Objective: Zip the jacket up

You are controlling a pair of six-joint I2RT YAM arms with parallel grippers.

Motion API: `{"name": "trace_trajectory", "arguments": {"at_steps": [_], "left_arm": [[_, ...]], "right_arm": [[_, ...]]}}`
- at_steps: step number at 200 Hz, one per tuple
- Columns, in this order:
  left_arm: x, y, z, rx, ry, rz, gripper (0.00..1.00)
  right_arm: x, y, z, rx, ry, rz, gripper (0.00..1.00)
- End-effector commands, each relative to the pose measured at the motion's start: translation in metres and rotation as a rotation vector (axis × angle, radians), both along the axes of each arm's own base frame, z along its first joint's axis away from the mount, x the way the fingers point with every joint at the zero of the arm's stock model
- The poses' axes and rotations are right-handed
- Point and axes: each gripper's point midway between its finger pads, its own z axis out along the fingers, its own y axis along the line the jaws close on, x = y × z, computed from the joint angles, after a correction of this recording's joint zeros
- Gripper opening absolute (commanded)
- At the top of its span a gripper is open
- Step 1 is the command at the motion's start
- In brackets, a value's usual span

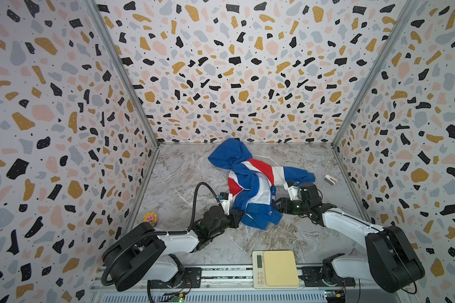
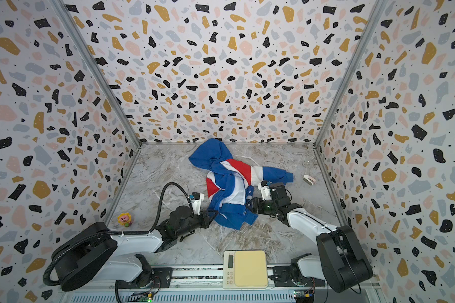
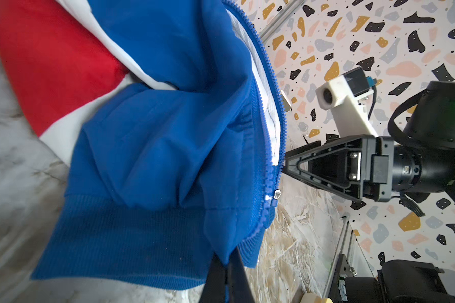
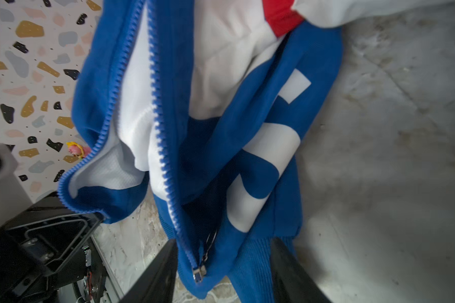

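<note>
While the jacket (image 1: 250, 183) points hood-away, hem (image 3: 142, 236) toward me, my left tool (image 3: 227, 259) pinches that hem; right tool (image 4: 223, 242) gapes.

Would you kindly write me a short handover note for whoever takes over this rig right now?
Left gripper: shut on the jacket at its bottom edge, beside the zipper.
Right gripper: open, jaws either side of the other front edge's bottom, where the slider sits.
Jacket: crumpled mid-table, hood at the far end.
Done: one front edge gripped.
To do: zipper fully open, tooth rows apart; grip the slider side, join the ends, pull the slider up.
</note>
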Motion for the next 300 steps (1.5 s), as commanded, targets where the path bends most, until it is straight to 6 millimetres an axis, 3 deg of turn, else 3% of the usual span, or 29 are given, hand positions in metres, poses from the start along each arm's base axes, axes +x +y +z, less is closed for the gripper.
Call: {"name": "trace_trajectory", "arguments": {"at_steps": [1, 27, 83, 117, 137, 169, 199, 212, 230, 246, 272, 300], "left_arm": [[0.006, 0.005, 0.012, -0.015, -0.045, 0.034, 0.00], [0.006, 0.006, 0.012, -0.008, -0.049, 0.033, 0.00], [0.006, 0.004, 0.003, 0.006, -0.035, 0.023, 0.00], [0.005, 0.006, 0.000, 0.012, -0.033, 0.027, 0.00], [0.006, 0.009, -0.001, 0.022, -0.034, 0.044, 0.00], [0.008, 0.009, 0.000, 0.037, -0.037, 0.047, 0.00], [0.009, 0.006, 0.002, 0.026, -0.040, 0.041, 0.00], [0.009, 0.005, 0.001, 0.018, -0.039, 0.037, 0.00], [0.009, 0.003, 0.000, 0.002, -0.032, 0.034, 0.00], [0.008, 0.002, -0.002, -0.013, -0.023, 0.034, 0.00], [0.006, 0.003, -0.007, -0.018, -0.008, 0.032, 0.00], [0.003, 0.007, -0.011, -0.015, -0.002, 0.037, 0.00]], "right_arm": [[0.011, 0.010, 0.015, -0.027, -0.055, 0.026, 0.52], [0.012, 0.023, 0.018, -0.038, -0.072, 0.055, 0.36], [0.014, 0.033, 0.014, -0.069, -0.068, 0.073, 0.33], [0.016, 0.030, 0.014, -0.114, -0.070, 0.077, 0.04], [0.021, 0.013, 0.014, -0.233, -0.067, 0.050, 0.00], [0.030, -0.036, 0.018, -0.570, -0.047, -0.022, 0.00], [0.027, -0.074, 0.031, -0.904, -0.042, -0.098, 0.00], [0.021, -0.080, 0.035, -1.027, -0.028, -0.111, 0.00], [0.015, -0.071, 0.032, -1.135, -0.024, -0.088, 0.00], [0.012, -0.053, 0.017, -1.178, -0.022, -0.044, 0.00], [0.010, -0.008, -0.022, -1.173, -0.025, 0.041, 0.00], [0.004, 0.042, -0.053, -1.053, -0.018, 0.118, 0.00]]}}
